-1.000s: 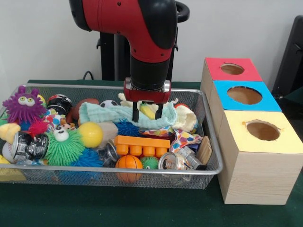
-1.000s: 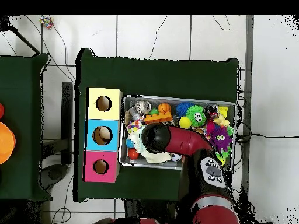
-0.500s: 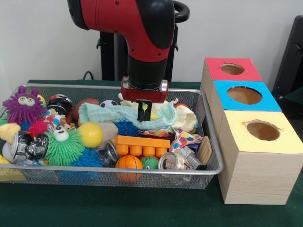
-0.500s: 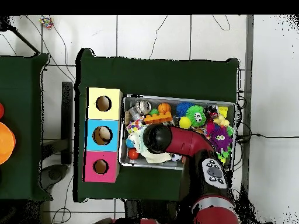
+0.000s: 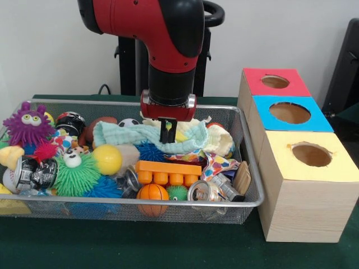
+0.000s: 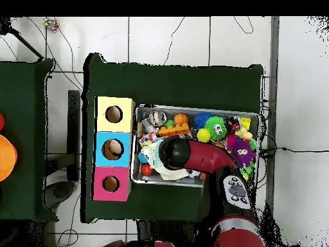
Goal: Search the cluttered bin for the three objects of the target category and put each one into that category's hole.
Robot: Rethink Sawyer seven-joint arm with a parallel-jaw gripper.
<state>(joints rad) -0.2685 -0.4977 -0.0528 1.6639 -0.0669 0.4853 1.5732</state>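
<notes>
The gripper [image 5: 167, 133] hangs over the back middle of the bin [image 5: 247, 168], its two fingers drawn together until they touch or nearly touch. They sit right at the pale green cloth [image 5: 132, 134], and seem to pinch a fold of it, though the contact itself is too small to be sure of. From above, the arm [image 6: 193, 154] covers the gripper entirely.

The cloth lies stretched along the back of the bin, on both sides of the gripper. Just right of the gripper is a cream cloth [image 5: 221, 140], and in front of that a patterned cloth [image 5: 216, 164]; these three fabrics look like the likely target category, though the task does not name it. In front of the green cloth sit a spiky blue ball [image 5: 150, 151], an orange brick [image 5: 168, 172], a small basketball [image 5: 152, 193] and a crushed can [image 5: 203, 191]. Left of it lie a yellow ball [image 5: 107, 158], a green fuzzy toy [image 5: 76, 172] and a purple monster [image 5: 27, 124].

Right of the bin stand three boxes, red [image 5: 275, 83], blue [image 5: 291, 114] and yellow [image 5: 311, 156], each with a hole on top. Nothing shows inside any hole in the front view, and all three cloths are in the bin, so I judge none is delivered yet: this is the first pick, with the lift, the carry and two more items left.
</notes>
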